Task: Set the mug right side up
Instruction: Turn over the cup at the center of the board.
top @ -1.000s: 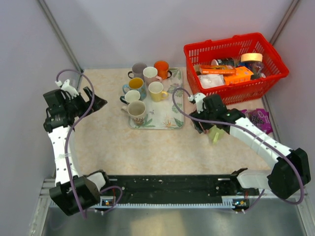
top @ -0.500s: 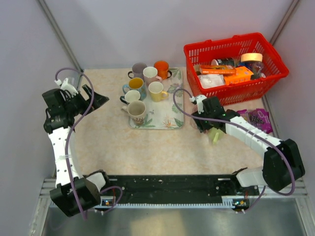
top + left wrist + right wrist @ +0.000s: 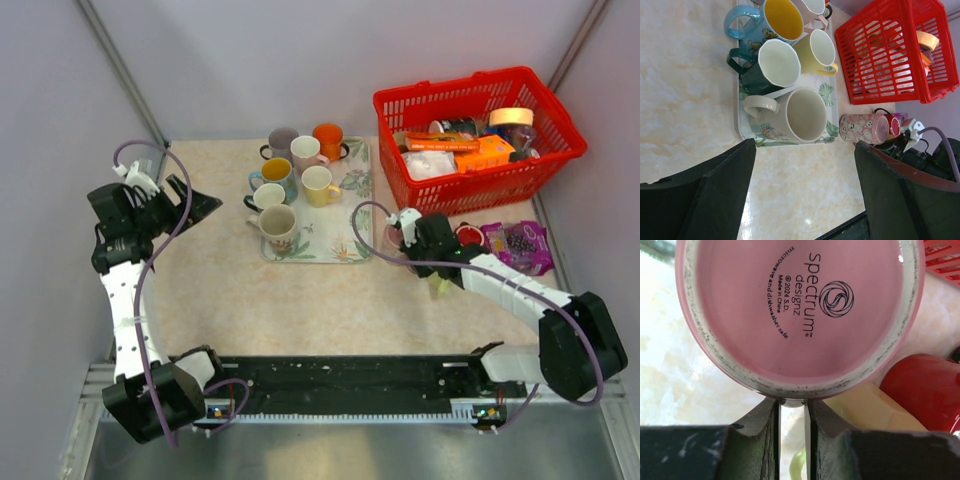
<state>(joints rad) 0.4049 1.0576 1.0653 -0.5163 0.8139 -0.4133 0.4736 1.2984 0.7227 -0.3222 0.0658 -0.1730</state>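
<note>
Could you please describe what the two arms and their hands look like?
Both arms have white links and bulky black joints: the left arm, the right arm. A thin purple cable loops along each. The left hand and right hand have broad black fingers, the right's scuffed.

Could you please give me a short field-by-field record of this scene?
mug: pink mug, base up, on the table to the right of the tray
right gripper: at the mug's base rim, fingers nearly together; grip unclear
left gripper: open, away from the mug, holding nothing
tray: seven other mugs, mouths up
basket: red, packed with items, far right corner
</note>
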